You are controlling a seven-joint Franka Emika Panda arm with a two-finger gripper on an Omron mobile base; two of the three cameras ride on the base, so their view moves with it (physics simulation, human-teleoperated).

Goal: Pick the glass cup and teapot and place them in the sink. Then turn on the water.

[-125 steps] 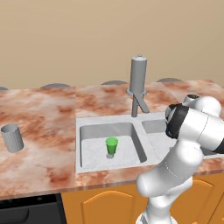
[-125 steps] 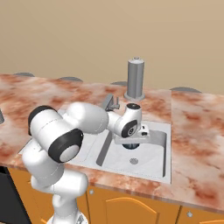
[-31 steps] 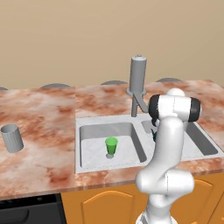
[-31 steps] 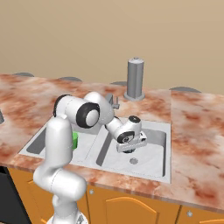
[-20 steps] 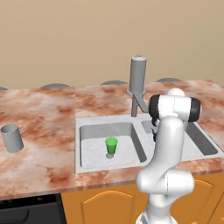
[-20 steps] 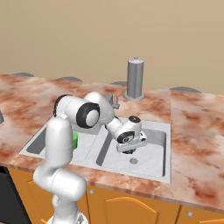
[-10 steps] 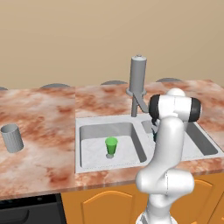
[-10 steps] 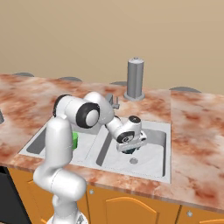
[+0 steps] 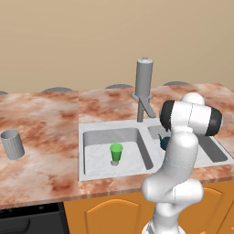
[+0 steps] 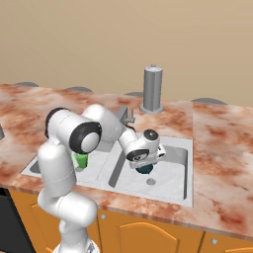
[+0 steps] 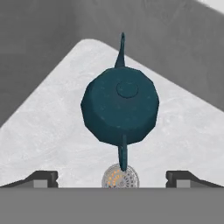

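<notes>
The dark teal teapot (image 11: 120, 104) stands upright on the floor of the sink's right basin (image 10: 170, 174), beside the round drain (image 11: 120, 178). My gripper (image 11: 112, 177) hovers right above it, open, with both fingertips (image 11: 41, 177) spread wider than the pot and apart from it. From the right base view, the hand (image 10: 143, 154) sits low over the teapot (image 10: 144, 169); from the left, a sliver of teapot (image 9: 164, 142) shows behind my arm. A grey container stands on the counter far left. The tap (image 9: 144, 84) rises behind the sink (image 9: 91, 135), with no water running.
A small bright green cup (image 9: 116, 152) stands in the left basin, also seen beside my arm (image 10: 80, 160). The marbled counter (image 9: 41, 114) surrounds the sink. The tap's angled spout (image 9: 148, 107) points over the divider between basins. Wood cabinets run below the front edge.
Over the last 1.6 seconds my arm has shifted slightly. Compared with six seconds ago, my arm has swung its elbow left and the hand sits slightly lower in the right basin.
</notes>
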